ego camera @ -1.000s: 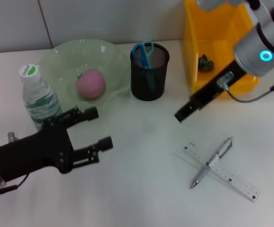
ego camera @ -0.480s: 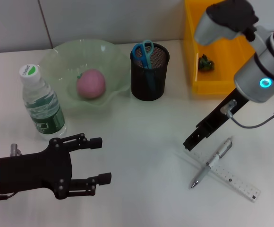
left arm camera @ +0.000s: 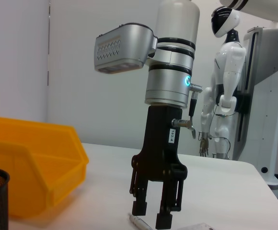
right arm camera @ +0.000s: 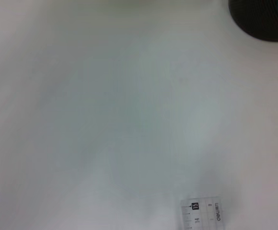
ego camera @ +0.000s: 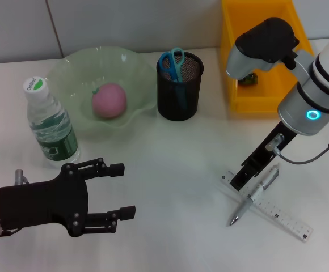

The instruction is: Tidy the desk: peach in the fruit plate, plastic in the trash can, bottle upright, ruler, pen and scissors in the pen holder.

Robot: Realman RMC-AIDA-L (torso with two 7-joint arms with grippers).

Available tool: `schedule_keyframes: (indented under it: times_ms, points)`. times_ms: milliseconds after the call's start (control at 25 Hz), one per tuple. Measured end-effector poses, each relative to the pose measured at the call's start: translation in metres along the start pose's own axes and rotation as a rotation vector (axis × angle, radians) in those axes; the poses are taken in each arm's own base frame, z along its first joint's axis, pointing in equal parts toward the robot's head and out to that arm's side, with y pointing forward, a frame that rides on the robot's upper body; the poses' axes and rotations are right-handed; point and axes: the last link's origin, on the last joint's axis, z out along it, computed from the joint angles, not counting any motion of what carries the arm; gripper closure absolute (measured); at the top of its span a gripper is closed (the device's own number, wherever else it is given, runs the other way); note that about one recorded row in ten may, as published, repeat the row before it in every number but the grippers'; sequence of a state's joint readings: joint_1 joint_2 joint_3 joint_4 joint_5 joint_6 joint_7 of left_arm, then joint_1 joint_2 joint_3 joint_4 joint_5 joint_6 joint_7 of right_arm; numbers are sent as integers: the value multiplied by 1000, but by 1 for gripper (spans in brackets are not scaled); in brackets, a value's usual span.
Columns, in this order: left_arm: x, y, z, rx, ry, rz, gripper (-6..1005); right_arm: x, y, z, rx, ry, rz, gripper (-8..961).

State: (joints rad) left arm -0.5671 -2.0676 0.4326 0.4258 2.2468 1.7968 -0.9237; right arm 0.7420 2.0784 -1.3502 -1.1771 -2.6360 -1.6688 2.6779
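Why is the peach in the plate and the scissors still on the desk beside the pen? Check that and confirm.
Partly wrong. The head view shows the scissors standing in the mesh pen holder, not on the desk. The peach does sit in the fruit plate, and the pen lies across the ruler.

White tabletop (ego camera: 176, 170), pale tiled wall (ego camera: 96, 25) behind it, plain white room wall (left arm camera: 105, 105), white humanoid robot figure (left arm camera: 223, 81) standing beside a grey-white frame (left arm camera: 268, 96)
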Motion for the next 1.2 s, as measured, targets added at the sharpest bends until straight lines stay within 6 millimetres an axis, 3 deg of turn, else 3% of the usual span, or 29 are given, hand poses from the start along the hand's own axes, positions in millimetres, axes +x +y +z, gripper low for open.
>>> schedule_keyframes:
  times_ms: [1200]
  points:
    - [4, -2, 6, -19, 5, 11, 183, -12, 10, 26, 50, 18, -124, 313]
